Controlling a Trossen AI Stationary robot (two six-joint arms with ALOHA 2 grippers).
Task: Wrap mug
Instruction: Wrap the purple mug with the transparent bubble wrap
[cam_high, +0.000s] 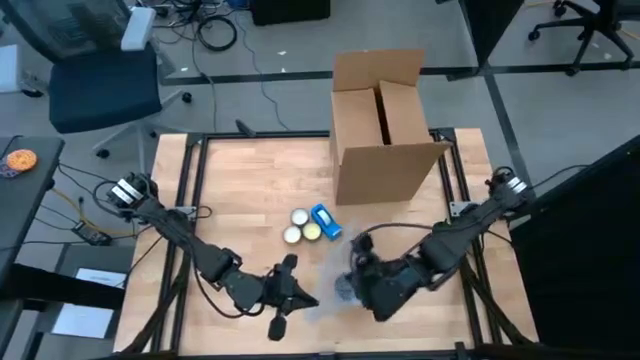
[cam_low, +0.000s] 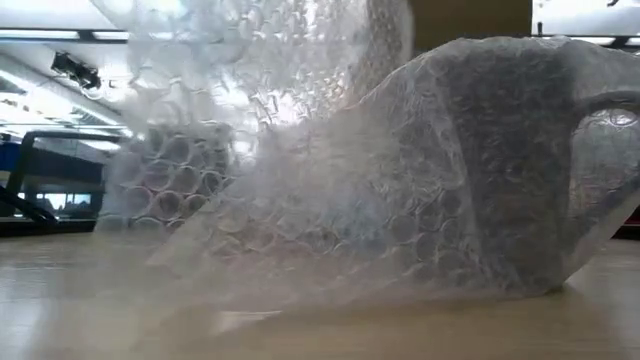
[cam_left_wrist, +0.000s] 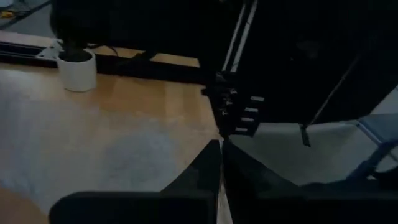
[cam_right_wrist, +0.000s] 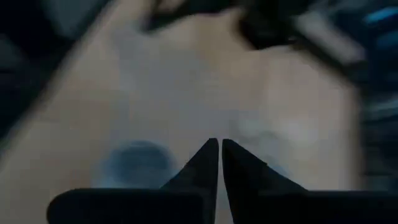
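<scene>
While our right claw (cam_right_wrist: 219, 144) hangs low over the near part of the desk (cam_high: 260, 180), its two fingers are pressed together, tips touching with nothing between them in the right wrist view. Just under and ahead of it lies the bubble wrap (cam_high: 335, 275), a pale, see-through sheet spread on the wood. A dark bluish shape, the mug (cam_high: 345, 290), shows through the wrap right beside this claw; in the right wrist view the same blur (cam_right_wrist: 134, 163) sits off to one side of the fingertips. From the low view the wrap (cam_low: 400, 170) fills almost everything, heaped up and draped over a dark mass (cam_low: 500, 160) that we take for the mug.

Our left claw (cam_left_wrist: 221, 144) is also pressed together, holding nothing. It rests low over the near desk, near the wrap's edge, with its fingers (cam_high: 295, 290) pointing toward the right arm.

Farther back, near the desk's middle, sit three round tins (cam_high: 304, 226) and a blue packet (cam_high: 326, 221), touching one another. Behind them stands an open cardboard box (cam_high: 385, 125). A small white plant pot shows in the left wrist view; we cannot place it on the desk.
</scene>
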